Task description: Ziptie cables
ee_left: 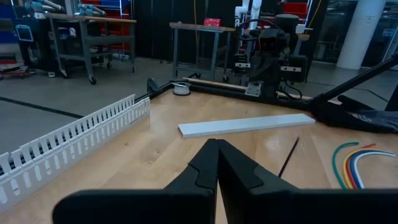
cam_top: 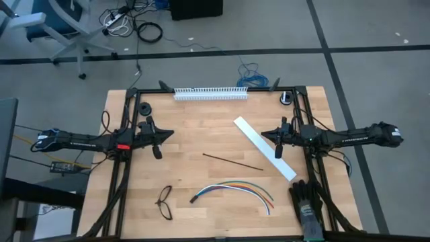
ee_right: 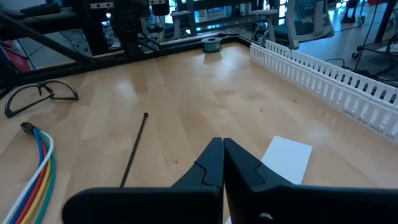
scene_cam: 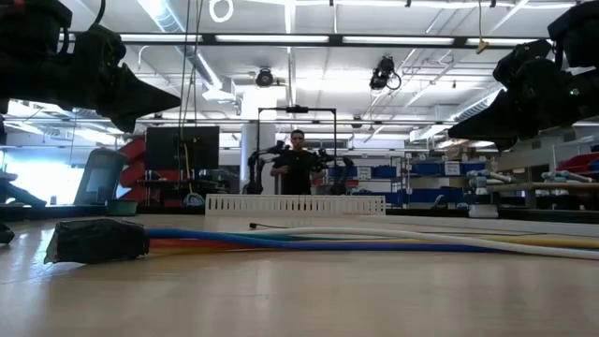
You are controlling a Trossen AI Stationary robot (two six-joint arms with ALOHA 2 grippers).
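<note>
- Currently we keep both claws closed and empty: the left gripper (cam_top: 159, 134) hangs at nine o'clock of the table (cam_top: 201, 124), the right gripper (cam_top: 274, 138) at three o'clock.
- The ziptie (cam_top: 232, 162) lies flat at the centre; the cables (cam_top: 234, 189) lie at six o'clock, apart from it.
- We think the thin ziptie can slip away, because closed fingers may only push it.

The bench (cam_top: 201, 138) is showing pale, smooth wood with a soft sheen; the cables (cam_top: 235, 188) are looking like glossy coloured plastic; the ziptie (cam_top: 232, 162) is appearing as thin dark matt plastic; the slotted cable duct (cam_top: 210, 93) and the flat white strip (cam_top: 263, 148) are looking like smooth white plastic.
</note>
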